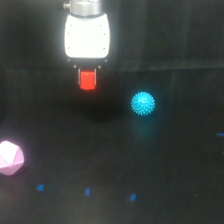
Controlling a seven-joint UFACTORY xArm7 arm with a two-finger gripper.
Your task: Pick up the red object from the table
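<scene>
A: Position of the red cylinder block (87,80) was noted directly beneath the white gripper (87,75) body, at the very base of the tool, upper middle of the exterior view. No offset to either side could be made out.

B: Was contact with the table (165,170) recorded?

A: Not with certainty. A dark patch, taken for shadow, was seen on the black surface below the block, so the block was judged to be lifted clear, but the gap could not be confirmed against so dark a ground.

B: Claw state?

A: The fingers showed as thin pale strips on either side of the block. From the block's seat right under the body, the claw was judged clamped on it; the pads themselves were not resolved.

B: Axis?

A: The block appeared upright, its long axis in line with the tool. Any further move was judged to be straight up.

B: Neighbours?

A: The cyan spiky ball (143,103) was logged to the exterior view's right and lower, well apart. The pink faceted polyhedron (10,158) lay at the far lower left.
</scene>
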